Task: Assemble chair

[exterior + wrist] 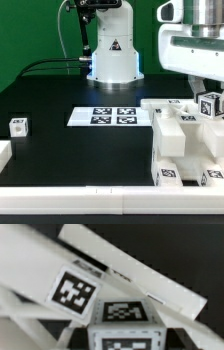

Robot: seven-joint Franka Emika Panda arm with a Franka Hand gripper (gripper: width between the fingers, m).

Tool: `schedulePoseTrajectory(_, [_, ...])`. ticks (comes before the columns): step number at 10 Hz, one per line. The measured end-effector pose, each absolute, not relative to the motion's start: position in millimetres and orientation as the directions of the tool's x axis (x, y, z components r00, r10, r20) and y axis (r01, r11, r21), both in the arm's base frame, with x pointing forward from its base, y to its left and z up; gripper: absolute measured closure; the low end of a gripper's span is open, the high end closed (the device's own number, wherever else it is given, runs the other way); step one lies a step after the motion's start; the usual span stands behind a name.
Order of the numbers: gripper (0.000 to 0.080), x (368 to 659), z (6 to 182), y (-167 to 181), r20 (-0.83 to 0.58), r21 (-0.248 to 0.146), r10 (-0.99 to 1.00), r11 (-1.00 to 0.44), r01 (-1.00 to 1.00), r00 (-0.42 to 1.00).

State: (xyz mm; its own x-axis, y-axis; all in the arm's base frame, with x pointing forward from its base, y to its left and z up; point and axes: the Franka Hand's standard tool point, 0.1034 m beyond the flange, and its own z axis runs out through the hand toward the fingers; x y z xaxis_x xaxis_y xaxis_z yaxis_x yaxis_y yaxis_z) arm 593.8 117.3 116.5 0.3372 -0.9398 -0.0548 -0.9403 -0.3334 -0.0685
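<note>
The gripper (206, 92) hangs over the pile of chair parts (178, 140). That pile sits just beside the marker board (113, 116), on the exterior view's right, almost touching the board's edge.

The claw is clamped. The exterior view only gives me the chunky white wrist housing and a tagged cube (210, 105) right under it, and the fingers get lost in between. The wrist view does help, since both fingertips show, one on each side of the cube.

Only the exterior view gives the whole layout:
- A loose small block (18, 125) sits well apart from the marker board on the exterior view's left.
- Another white piece (4, 155) is cut off at the frame edge, further out that way.
- The robot base (112, 55) stands behind the board.
- Everything is on the black table (60, 160).

Only the wrist view gives the blurry close-up:
- A long flat slab (130, 263) runs diagonally.
- A tilted tag (72, 290) shows on a white face beside it.
- A blocky piece (122, 331) has one tag on top and another on its side.
</note>
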Motion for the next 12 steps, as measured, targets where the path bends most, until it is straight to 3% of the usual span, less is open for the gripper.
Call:
schedulePoseTrajectory(2, [0.0518, 595.5, 117.2, 121.4, -0.075, -0.071, -0.988, -0.128, -0.989, 0.133])
schedulePoseTrajectory(4, [0.0518, 594.9, 116.6, 122.6, -0.081, -0.068, -0.991, -0.102, -0.992, 0.108])
schedulePoseTrajectory(5, [0.0429, 594.7, 116.1, 122.8, -0.081, -0.068, -0.99, -0.109, -0.992, 0.114])
schedulePoseTrajectory(6, [0.0247, 594.7, 116.2, 122.8, -0.08, -0.068, -0.989, -0.117, -0.991, 0.123])
schedulePoseTrajectory(7, [0.0181, 594.7, 116.8, 123.3, -0.072, -0.073, -0.968, -0.233, -0.97, 0.239])
schedulePoseTrajectory(8, [0.0181, 594.1, 117.8, 123.4, -0.071, -0.067, -0.94, -0.33, -0.942, 0.334])
schedulePoseTrajectory(10, [0.0151, 597.4, 120.0, 118.3, -0.041, -0.089, -0.753, -0.652, -0.753, 0.657])
schedulePoseTrajectory(12, [0.015, 597.3, 119.4, 118.2, -0.028, -0.094, -0.655, -0.751, -0.654, 0.755])
